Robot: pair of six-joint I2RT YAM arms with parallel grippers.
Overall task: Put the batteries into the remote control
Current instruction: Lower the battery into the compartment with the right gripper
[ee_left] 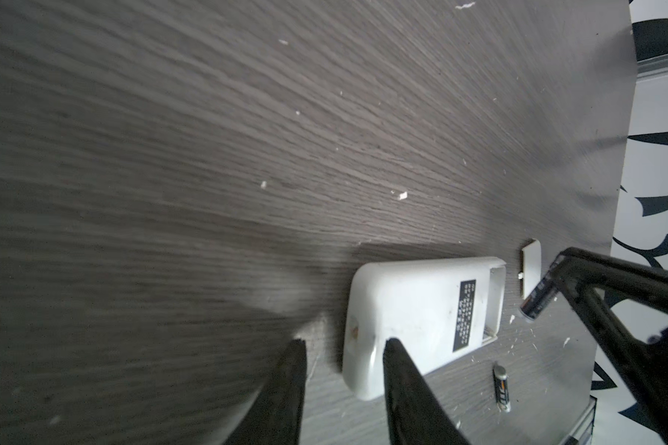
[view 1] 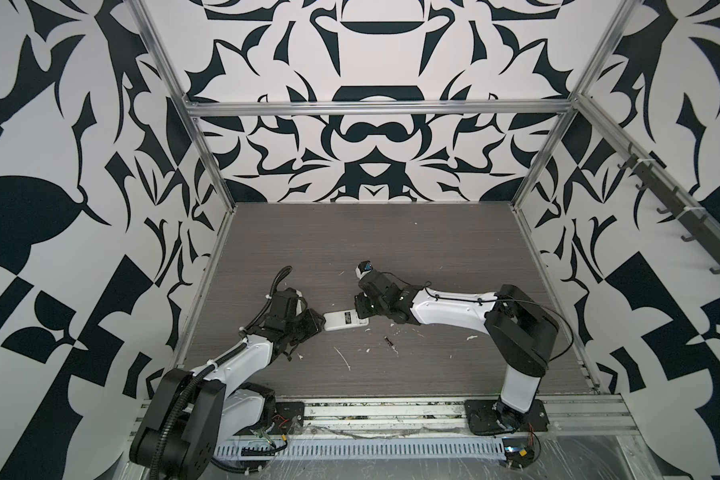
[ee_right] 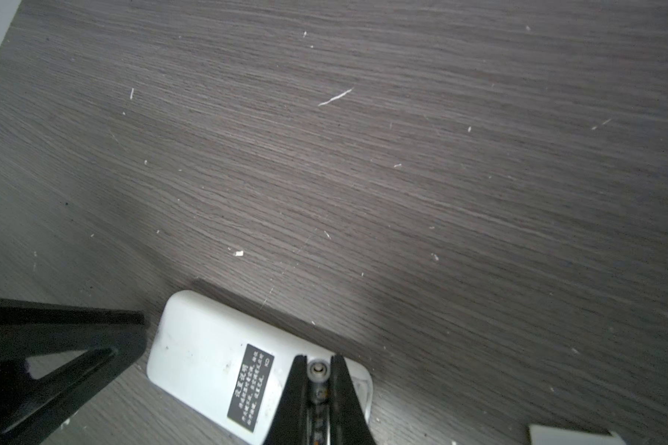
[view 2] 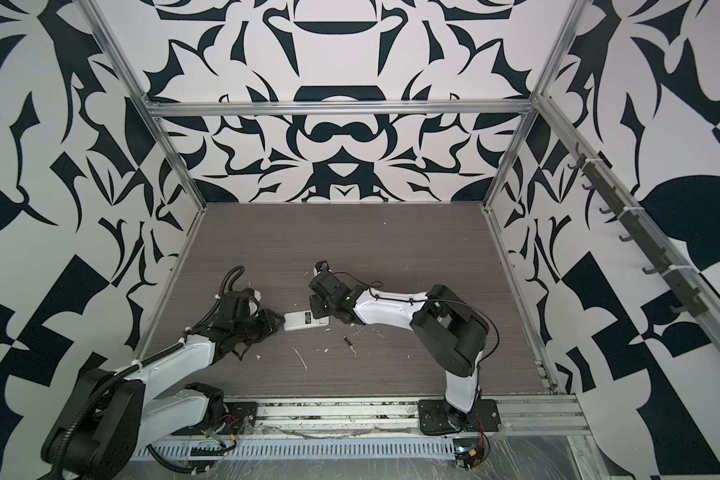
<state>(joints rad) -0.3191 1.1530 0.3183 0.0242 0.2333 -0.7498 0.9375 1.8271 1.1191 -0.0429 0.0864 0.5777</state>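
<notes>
The remote control (view 1: 341,321) (view 2: 302,321) lies face down in the middle of the table, white back and black label up (ee_left: 413,308) (ee_right: 201,354). Its battery bay (ee_left: 496,293) is uncovered at the right-hand end. My right gripper (view 1: 360,309) (ee_right: 319,362) is shut on one battery (ee_right: 319,370) (ee_left: 538,298) and holds it just over that bay. The other battery (view 1: 388,341) (view 2: 348,341) (ee_left: 502,389) lies loose on the table in front of the remote. My left gripper (view 1: 320,324) (ee_left: 344,345) is open at the remote's left end, one finger over its corner.
A small white cover plate (ee_left: 531,267) (ee_right: 571,435) lies beside the remote's open end, under the right arm. White flecks and scraps (view 1: 344,359) are scattered over the grey wood table (view 1: 350,241). Patterned walls and metal frame posts close in three sides.
</notes>
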